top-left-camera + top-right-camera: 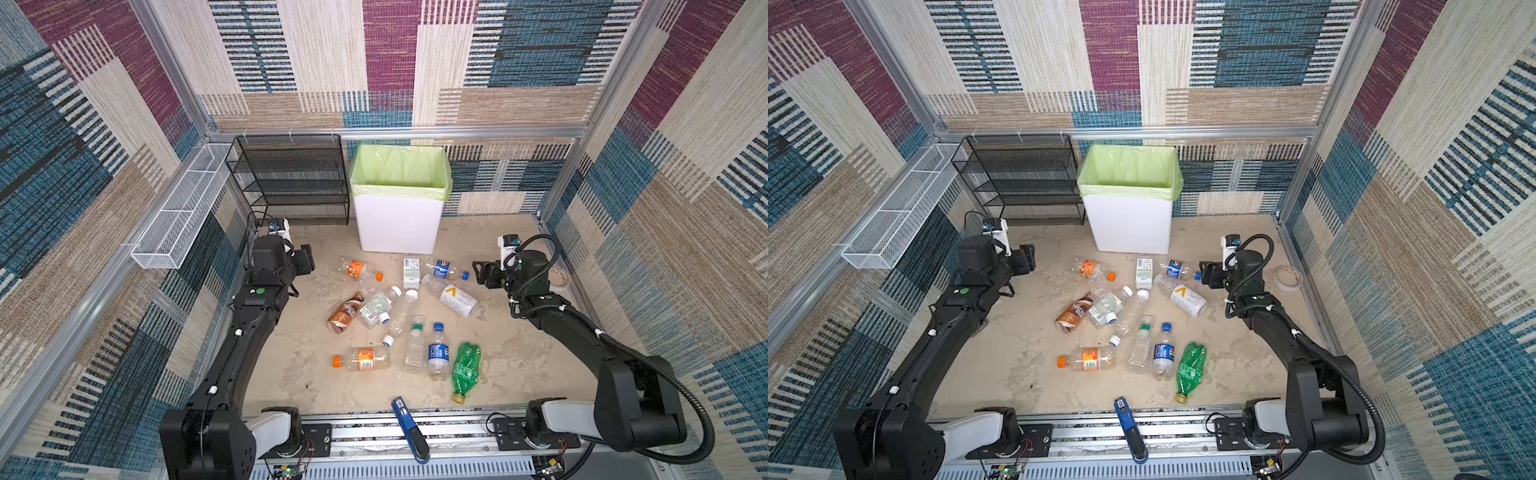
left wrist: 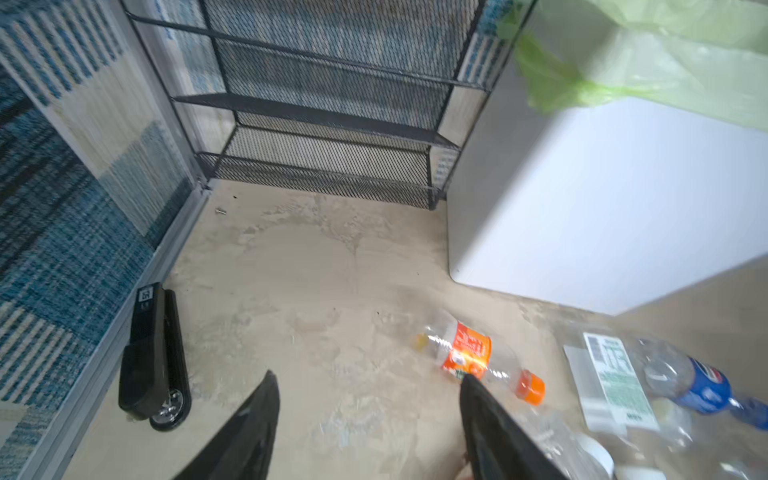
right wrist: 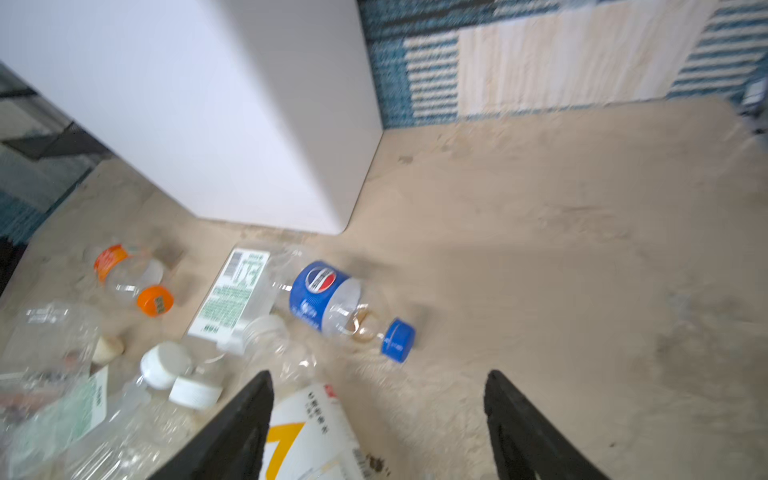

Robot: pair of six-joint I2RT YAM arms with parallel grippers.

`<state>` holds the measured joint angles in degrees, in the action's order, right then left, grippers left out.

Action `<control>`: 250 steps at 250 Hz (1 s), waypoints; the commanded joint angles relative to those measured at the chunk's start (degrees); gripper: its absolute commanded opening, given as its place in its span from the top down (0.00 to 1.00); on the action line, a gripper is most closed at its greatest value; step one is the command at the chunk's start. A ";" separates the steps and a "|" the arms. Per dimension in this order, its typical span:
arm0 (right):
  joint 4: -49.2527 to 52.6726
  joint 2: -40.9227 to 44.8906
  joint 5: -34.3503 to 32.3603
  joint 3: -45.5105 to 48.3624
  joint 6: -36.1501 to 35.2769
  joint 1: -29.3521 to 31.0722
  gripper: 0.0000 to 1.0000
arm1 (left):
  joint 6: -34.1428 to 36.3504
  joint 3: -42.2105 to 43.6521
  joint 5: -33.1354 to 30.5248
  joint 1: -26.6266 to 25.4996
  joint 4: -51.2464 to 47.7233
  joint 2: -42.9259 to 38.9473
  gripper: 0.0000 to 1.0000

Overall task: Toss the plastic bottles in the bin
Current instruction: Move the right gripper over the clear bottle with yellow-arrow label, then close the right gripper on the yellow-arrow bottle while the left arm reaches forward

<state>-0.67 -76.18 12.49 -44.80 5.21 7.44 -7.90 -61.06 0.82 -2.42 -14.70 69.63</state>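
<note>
Jaws on left gripper (image 2: 368, 374) and right gripper (image 3: 378, 372) stand spread and empty, one arm each side of the small plastic bottles (image 1: 438, 351) scattered on the beige counter (image 1: 519, 353); tall white green-lined bin (image 1: 397, 224) sits behind, seemingly reachable by both.

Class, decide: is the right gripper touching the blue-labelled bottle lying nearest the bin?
Apart. The right wrist view shows bare tabletop between the open right gripper and the blue-labelled bottle, which lies clear ahead of the jaws.

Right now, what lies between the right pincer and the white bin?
A blue-labelled bottle with a blue cap, lying on its side, seen in the right wrist view.
</note>
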 commanded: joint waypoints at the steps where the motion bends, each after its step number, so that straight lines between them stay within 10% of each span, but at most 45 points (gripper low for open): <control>1: 14.14 -1.07 1.29 -2.19 -5.92 2.34 0.19 | 4.80 -0.70 7.95 -0.07 -11.64 0.17 0.30; 250: 12.65 -19.74 -3.93 -9.40 -17.71 12.76 0.20 | 0.53 3.34 16.32 -0.05 -5.54 0.96 0.29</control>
<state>15.55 -95.50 8.93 -54.54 -11.68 19.86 -6.87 -58.06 16.80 -2.52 -21.34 70.83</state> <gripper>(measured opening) 0.817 0.705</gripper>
